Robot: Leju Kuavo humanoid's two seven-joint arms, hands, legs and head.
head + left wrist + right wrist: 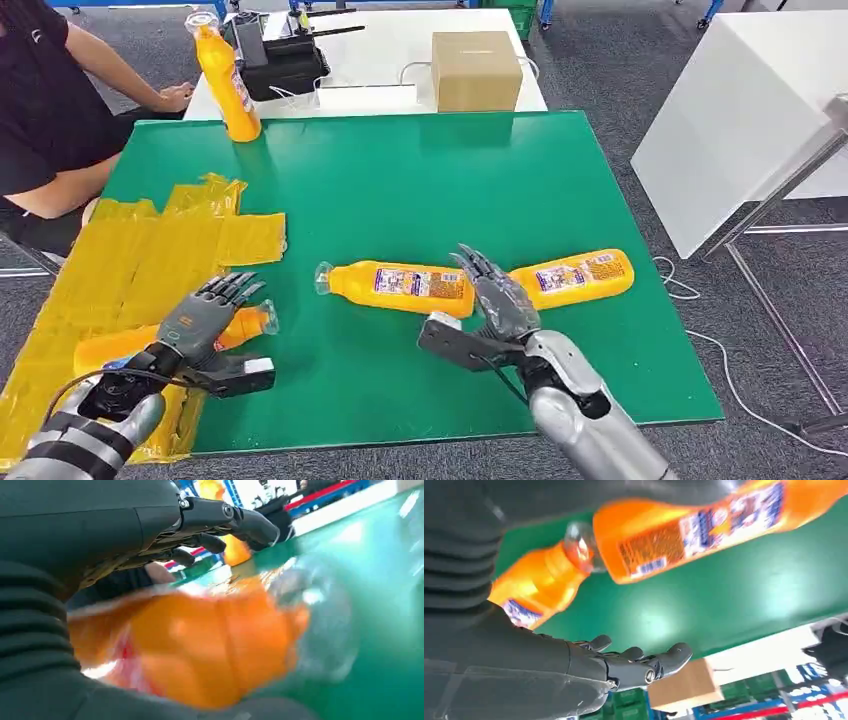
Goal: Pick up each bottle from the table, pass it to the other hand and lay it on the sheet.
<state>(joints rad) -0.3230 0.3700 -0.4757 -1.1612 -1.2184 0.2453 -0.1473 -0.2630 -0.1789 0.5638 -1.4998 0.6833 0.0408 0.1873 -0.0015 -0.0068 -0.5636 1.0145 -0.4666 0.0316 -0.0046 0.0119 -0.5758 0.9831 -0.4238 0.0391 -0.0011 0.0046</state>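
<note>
An orange bottle lies on the yellow sheet at the table's left, its clear cap pointing right. My left hand hovers just over it with fingers stretched out, holding nothing; in the left wrist view the bottle lies blurred under the fingers. Two more bottles lie on the green table, one in the middle and one to its right. My right hand is spread open above the gap between them. A third bottle stands upright at the back left.
A person in a black shirt sits at the back left, one hand near the upright bottle. Behind the green table a white table carries a cardboard box and a black device. Another white table stands at the right.
</note>
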